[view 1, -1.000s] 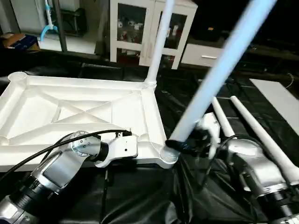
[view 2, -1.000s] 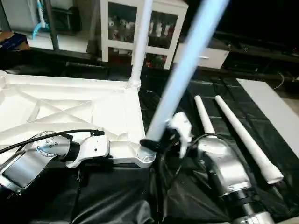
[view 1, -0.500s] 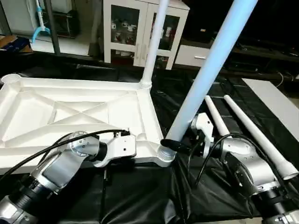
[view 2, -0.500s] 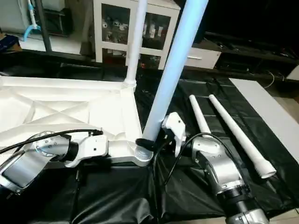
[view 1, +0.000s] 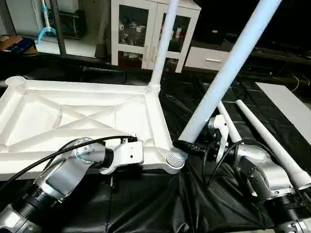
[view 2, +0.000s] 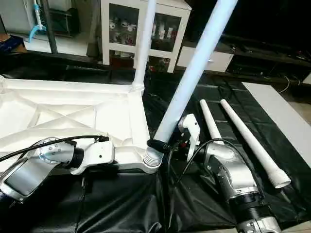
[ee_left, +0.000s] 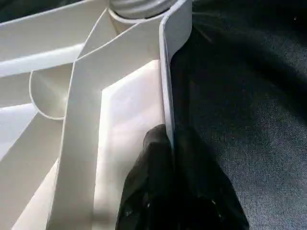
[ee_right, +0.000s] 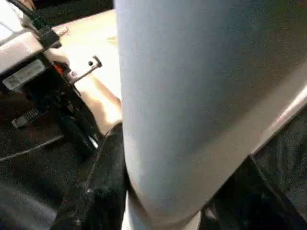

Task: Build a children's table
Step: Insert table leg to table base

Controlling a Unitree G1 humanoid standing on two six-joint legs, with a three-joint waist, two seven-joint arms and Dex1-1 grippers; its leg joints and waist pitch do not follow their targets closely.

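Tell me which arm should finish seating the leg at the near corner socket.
Right. The right gripper is clamped around the leaning leg just above the socket; the left gripper is pinching the table top's rim, steadying it.

Left arm comes in low from the bottom-left corner, silver forearm angled up toward the middle, and the left gripper (ee_left: 168, 158) has its black fingers (ee_left: 153, 191) pinched tight together on a thin edge. Right arm reaches in from the bottom right, wrist bent inward, and the right gripper (view 2: 160, 144) has its fingers wrapped closed around something round.
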